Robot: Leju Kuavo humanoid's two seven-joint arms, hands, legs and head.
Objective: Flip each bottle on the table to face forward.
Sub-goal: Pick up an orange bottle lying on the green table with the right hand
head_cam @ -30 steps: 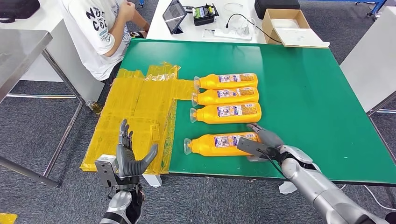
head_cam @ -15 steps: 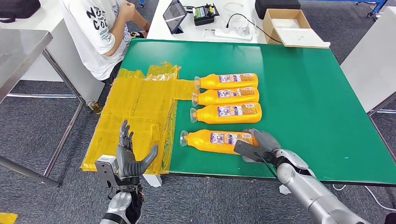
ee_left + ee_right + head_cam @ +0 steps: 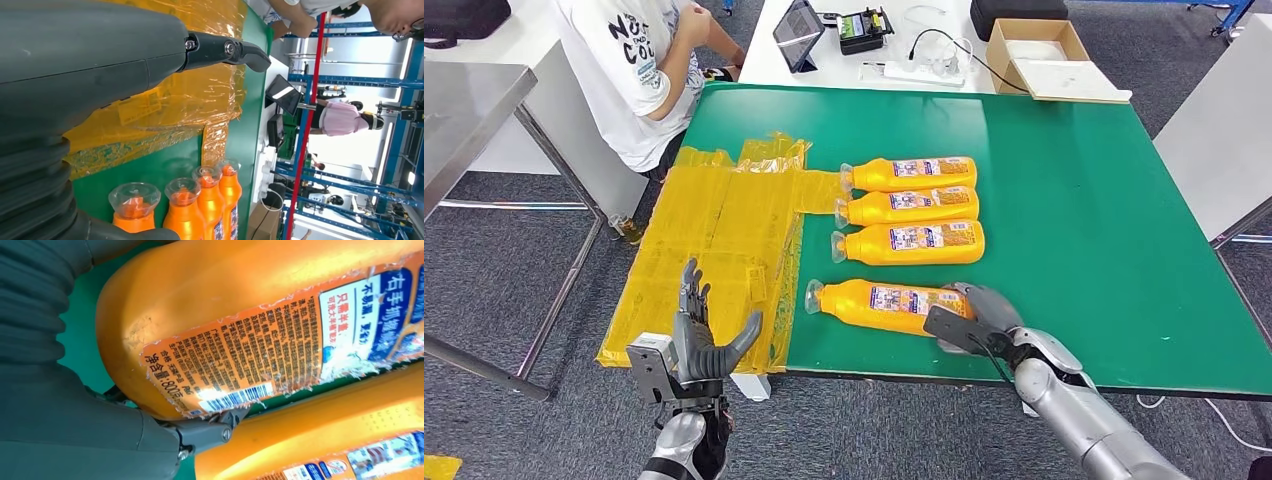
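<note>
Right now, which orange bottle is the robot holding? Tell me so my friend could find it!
Look at the green table with four orange bottles lying down. Three lie together in a row; the nearest bottle lies apart at the front edge, tilted, with the right robot hand on its bottom end.

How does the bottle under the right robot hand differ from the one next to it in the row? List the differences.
The nearest bottle lies tilted and apart from the row; the neighbouring bottle lies straight, close beside the others. The right robot hand grips the nearest bottle's base; the neighbouring bottle is untouched. Both are orange, lying down, caps pointing left.
</note>
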